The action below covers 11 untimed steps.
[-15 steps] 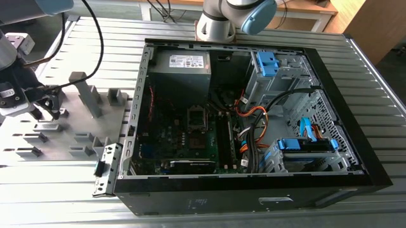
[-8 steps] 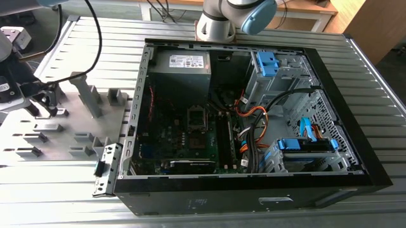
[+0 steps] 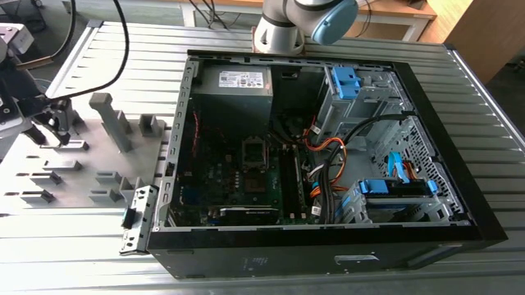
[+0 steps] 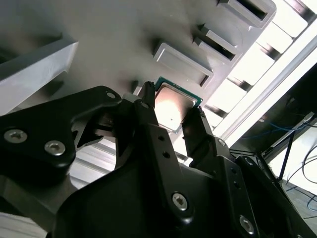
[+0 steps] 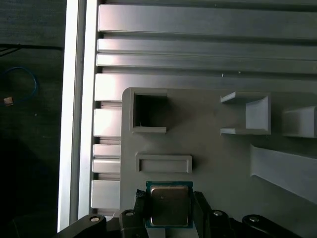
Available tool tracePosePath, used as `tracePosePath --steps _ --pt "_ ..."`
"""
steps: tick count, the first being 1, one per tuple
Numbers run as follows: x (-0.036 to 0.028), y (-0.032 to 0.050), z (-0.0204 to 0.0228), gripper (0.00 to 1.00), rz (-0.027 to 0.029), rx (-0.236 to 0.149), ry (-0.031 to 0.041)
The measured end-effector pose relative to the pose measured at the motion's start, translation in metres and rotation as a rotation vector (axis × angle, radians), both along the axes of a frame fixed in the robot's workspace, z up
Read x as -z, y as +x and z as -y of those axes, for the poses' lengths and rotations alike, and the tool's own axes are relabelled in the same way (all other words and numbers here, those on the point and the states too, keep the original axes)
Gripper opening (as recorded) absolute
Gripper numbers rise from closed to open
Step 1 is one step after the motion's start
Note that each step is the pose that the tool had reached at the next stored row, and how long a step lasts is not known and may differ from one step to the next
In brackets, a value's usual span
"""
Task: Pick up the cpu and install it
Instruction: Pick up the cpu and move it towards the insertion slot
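Observation:
The cpu (image 5: 170, 206), a small square chip with a pale metal top and a green rim, sits between my gripper's two black fingers (image 5: 140, 204) in both wrist views. The fingers press on its two opposite edges, so my gripper (image 4: 171, 113) is shut on the cpu (image 4: 174, 103) just over the grey holder plate (image 5: 218, 163). In the exterior view my gripper (image 3: 49, 132) stands at the far left, over the low holder blocks (image 3: 72, 146), well away from the open computer case (image 3: 459, 184). The motherboard's socket (image 3: 254, 151) lies in the case's middle.
Grey holder blocks and a tall post (image 3: 110, 120) stand on the plate around my gripper. A square pocket (image 5: 150, 111) and a shallow slot (image 5: 163, 163) lie near the chip. The case's side wall (image 3: 176, 160), cables (image 3: 328, 160) and blue drive brackets (image 3: 348, 83) surround the motherboard.

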State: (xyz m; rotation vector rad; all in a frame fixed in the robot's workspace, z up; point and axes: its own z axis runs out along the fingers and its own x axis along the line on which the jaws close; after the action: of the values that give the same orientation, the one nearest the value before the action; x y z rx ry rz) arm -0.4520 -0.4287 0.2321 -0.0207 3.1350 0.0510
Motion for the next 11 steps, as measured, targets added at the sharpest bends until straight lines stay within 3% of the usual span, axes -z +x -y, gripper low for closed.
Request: tracePosePath --steps 11 --pt "-0.0262 0.0009 0.0 0.47 0.0 0.0 0.0"
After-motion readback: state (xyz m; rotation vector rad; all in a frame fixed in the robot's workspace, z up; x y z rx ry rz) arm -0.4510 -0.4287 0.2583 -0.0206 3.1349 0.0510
